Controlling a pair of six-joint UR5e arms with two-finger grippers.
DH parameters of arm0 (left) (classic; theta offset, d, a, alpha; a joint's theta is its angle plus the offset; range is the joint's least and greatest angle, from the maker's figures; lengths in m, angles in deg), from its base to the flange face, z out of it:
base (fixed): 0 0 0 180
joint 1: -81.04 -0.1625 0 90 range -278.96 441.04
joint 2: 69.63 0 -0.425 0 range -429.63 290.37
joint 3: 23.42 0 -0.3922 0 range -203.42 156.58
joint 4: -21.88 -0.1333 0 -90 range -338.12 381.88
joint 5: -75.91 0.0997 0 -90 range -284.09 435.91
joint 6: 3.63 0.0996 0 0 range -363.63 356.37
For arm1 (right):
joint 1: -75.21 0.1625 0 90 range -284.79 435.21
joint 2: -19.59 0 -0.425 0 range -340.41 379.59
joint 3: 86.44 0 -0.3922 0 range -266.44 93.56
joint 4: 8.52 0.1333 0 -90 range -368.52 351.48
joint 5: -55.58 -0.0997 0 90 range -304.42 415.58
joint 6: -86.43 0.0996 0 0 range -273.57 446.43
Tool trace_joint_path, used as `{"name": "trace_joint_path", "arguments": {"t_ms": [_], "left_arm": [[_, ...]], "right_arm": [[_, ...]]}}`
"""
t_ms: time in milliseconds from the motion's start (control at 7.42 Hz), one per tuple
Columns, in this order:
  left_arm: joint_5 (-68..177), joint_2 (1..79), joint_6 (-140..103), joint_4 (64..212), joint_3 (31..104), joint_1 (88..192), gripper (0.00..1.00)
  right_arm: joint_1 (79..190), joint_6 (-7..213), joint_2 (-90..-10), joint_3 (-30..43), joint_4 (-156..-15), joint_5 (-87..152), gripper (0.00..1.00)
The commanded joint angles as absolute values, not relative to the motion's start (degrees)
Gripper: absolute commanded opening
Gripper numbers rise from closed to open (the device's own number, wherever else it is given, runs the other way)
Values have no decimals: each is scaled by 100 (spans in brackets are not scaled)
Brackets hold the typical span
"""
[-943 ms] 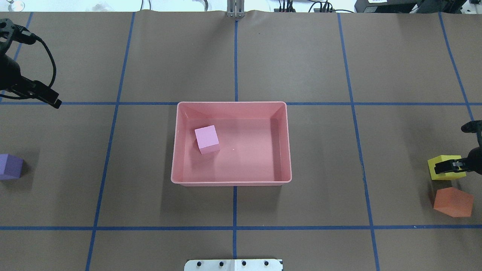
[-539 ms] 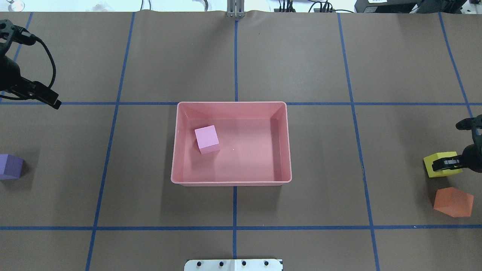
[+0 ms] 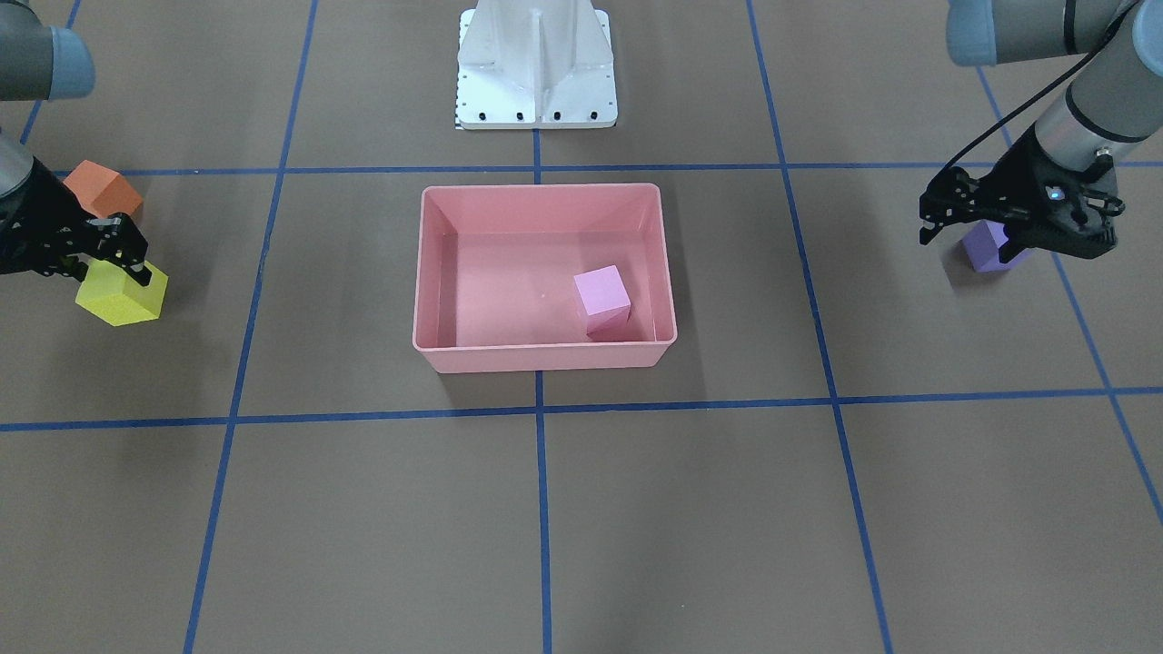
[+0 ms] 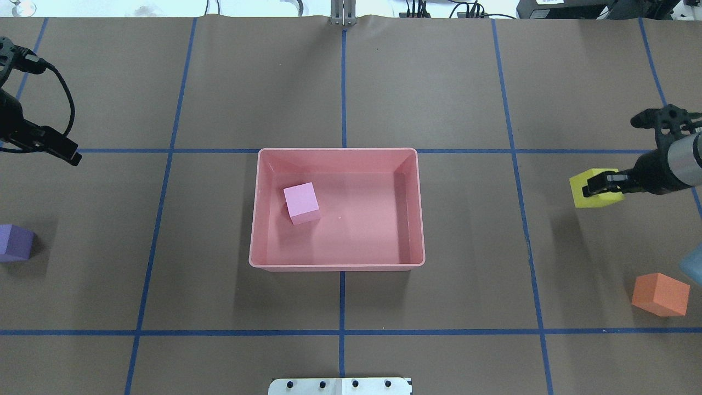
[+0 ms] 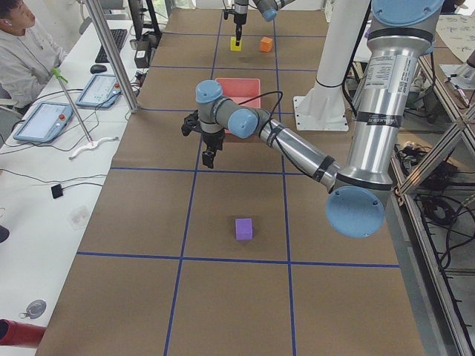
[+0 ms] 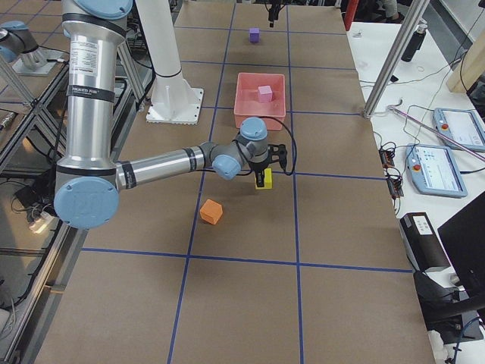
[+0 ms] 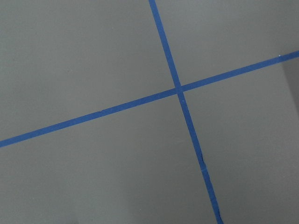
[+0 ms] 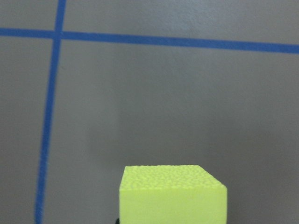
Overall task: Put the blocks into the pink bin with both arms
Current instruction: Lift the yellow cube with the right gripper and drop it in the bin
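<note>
The pink bin [image 4: 337,264] sits mid-table with the light pink cube [image 4: 301,203] inside, near its left wall. My right gripper [image 4: 598,188] is shut on the yellow cube [image 4: 589,189] and holds it above the table, right of the bin; the cube also shows in the right wrist view [image 8: 173,193]. The orange cube [image 4: 660,294] lies on the table nearer the robot. My left gripper [image 4: 70,155] is open and empty at the far left, raised. The purple cube [image 4: 15,242] lies on the table nearer the robot than that gripper.
The white pedestal base [image 4: 340,385] stands at the near table edge. Blue tape lines cross the brown table cover [image 4: 439,82]. In the exterior left view, an operator [image 5: 22,52] sits at a side desk with tablets.
My right gripper has lifted the yellow cube away from the orange cube and carried it farther from the robot and toward the bin. My left gripper drifted slightly left.
</note>
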State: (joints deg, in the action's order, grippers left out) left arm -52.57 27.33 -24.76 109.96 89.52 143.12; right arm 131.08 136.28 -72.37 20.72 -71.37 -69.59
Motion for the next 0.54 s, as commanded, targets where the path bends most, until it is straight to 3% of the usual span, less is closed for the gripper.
{"name": "trace_joint_path", "arguments": {"t_ms": [0, 404], "left_arm": [[-5232, 2259, -1661, 11555, 8725, 14535, 100], [-5284, 2160, -296, 11566, 8119, 15256, 100]], "right_arm": [[13278, 14134, -5904, 2455, -8843, -7213, 0], [12202, 15634, -4408, 2747, -10185, -6733, 0]]}}
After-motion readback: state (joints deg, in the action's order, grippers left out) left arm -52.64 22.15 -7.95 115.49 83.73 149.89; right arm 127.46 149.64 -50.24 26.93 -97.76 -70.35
